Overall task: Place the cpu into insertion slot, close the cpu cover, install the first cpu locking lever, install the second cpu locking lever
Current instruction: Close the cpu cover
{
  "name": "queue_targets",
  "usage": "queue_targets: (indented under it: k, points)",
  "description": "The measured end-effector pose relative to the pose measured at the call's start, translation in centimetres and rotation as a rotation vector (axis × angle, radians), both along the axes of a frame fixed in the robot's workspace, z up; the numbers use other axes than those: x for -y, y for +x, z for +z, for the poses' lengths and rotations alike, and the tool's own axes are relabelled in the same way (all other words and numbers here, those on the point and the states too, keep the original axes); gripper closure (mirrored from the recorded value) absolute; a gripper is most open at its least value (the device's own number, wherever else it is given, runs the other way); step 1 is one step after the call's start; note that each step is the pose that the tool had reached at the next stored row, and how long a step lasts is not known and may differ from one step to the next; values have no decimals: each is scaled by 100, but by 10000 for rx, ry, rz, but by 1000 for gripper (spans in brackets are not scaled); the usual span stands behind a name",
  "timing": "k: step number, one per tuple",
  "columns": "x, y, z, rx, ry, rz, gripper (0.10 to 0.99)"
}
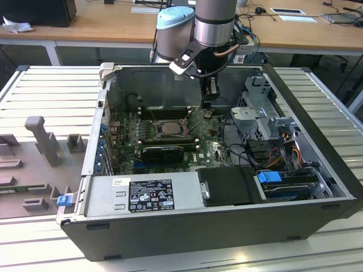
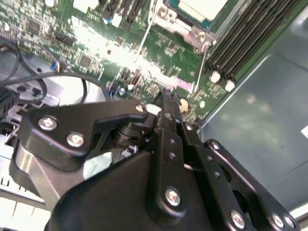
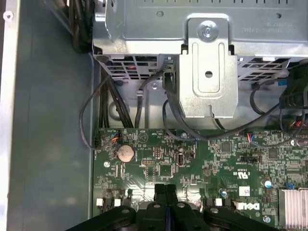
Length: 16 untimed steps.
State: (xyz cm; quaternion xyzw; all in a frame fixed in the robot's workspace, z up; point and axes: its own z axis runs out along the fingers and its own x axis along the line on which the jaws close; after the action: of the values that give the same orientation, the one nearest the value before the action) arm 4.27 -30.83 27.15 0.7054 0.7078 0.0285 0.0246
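The cpu [image 1: 168,128] lies in the insertion slot [image 1: 152,129] on the green motherboard, its pale metal top up; the second wrist view has it at the frame edge [image 2: 199,8]. The silvery cpu cover [image 2: 169,14] appears to lie flat around it. A thin wire lever [image 2: 146,36] stands up beside the socket. My gripper [image 1: 207,113] hangs just off the socket, toward the exterior view's right, low over the board. Its black fingers [image 3: 160,191] are shut together, and I see nothing between them. The second wrist view shows the gripper [image 2: 166,98] above small board parts.
A grey metal drive cage [image 3: 208,72] with black cables [image 3: 103,103] stands close beyond the gripper. Memory slots [image 2: 240,43] run beside the socket. A coin battery [image 3: 125,152] sits on the board. The power supply [image 1: 150,195] and case walls [image 1: 170,79] box in the area.
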Motion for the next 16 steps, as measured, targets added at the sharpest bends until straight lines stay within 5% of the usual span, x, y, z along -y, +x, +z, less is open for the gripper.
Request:
queue_targets:
  k: [5, 10, 16]
  points:
    - [0, 48, -19, 1, -3, 5, 980]
    - [2, 63, -152, 1, -11, 5, 980]
    - [27, -3, -218, 1, -12, 6, 980]
